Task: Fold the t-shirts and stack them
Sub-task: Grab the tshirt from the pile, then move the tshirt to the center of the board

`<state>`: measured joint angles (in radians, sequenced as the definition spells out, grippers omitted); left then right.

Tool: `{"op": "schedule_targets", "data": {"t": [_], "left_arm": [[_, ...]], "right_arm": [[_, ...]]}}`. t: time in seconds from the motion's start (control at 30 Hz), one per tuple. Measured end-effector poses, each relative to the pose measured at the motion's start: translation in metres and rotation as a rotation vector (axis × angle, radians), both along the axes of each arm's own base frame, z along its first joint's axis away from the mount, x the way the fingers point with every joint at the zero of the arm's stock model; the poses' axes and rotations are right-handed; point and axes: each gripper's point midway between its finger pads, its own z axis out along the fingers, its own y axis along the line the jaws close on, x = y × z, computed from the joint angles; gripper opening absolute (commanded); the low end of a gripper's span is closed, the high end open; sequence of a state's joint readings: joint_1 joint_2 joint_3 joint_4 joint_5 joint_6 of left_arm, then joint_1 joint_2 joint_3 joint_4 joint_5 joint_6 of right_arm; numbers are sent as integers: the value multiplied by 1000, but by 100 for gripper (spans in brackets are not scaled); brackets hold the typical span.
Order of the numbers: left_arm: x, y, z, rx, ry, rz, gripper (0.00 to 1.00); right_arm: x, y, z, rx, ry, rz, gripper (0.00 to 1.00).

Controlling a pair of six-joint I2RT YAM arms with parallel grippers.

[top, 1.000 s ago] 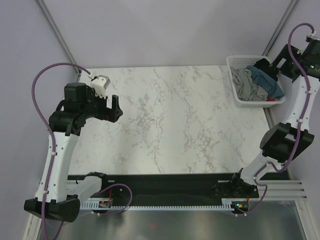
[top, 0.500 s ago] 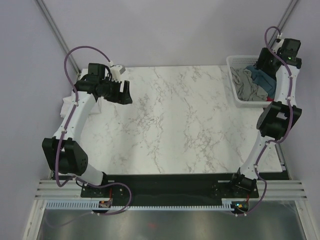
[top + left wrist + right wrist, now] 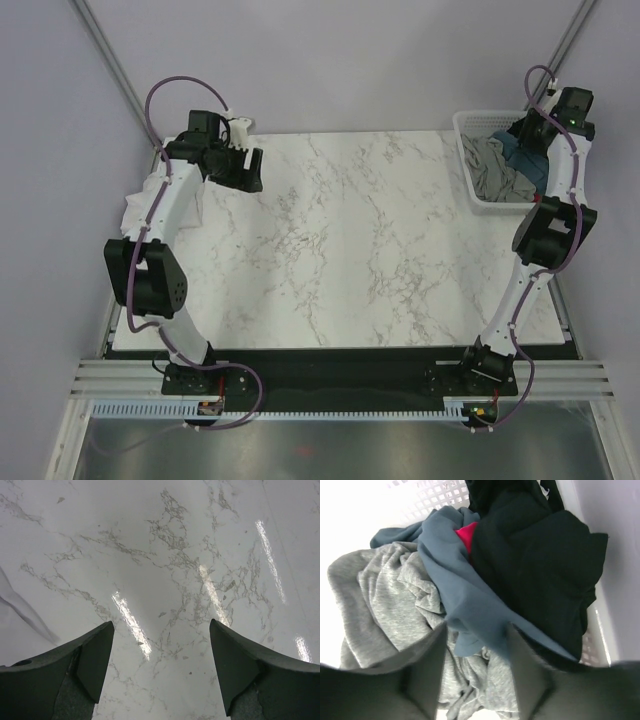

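From above, your left claw (image 3: 245, 170) hangs over the far left part of the marble table (image 3: 380, 250). A white cloth (image 3: 135, 208) is draped at the table's left edge, just beside that arm. Your right claw (image 3: 533, 135) is over the white basket (image 3: 470, 122) at the far right corner, where a grey shirt (image 3: 495, 175) and a blue shirt (image 3: 522, 152) lie heaped.

On your left wrist camera the fingers stand wide apart with only bare marble between them. The white cloth lies off to their left, not touching.

On your right wrist camera the fingers are spread. A fold of the blue shirt lies right between them, though you cannot tell if it touches. The grey shirt lies left of it, a black shirt (image 3: 535, 560) right, and a red scrap (image 3: 465, 536) peeks out above.
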<state>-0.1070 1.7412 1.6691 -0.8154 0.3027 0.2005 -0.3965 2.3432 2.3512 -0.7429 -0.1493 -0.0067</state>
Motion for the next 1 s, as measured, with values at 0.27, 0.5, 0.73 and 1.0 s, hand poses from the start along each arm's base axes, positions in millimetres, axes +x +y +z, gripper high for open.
{"op": "schedule_targets", "data": {"t": [0.27, 0.5, 0.73, 1.0], "left_arm": [[9, 6, -6, 31, 2, 25, 85], [7, 7, 5, 31, -23, 30, 86], [-5, 6, 55, 0, -140, 41, 87], [-36, 0, 93, -71, -236, 35, 87]], "right_arm": [[1, -4, 0, -26, -1, 1, 0], [-7, 9, 48, -71, -75, 57, 0], [-73, 101, 190, -209, -325, 227, 0], [-145, 206, 320, -228, -666, 456, 0]]}}
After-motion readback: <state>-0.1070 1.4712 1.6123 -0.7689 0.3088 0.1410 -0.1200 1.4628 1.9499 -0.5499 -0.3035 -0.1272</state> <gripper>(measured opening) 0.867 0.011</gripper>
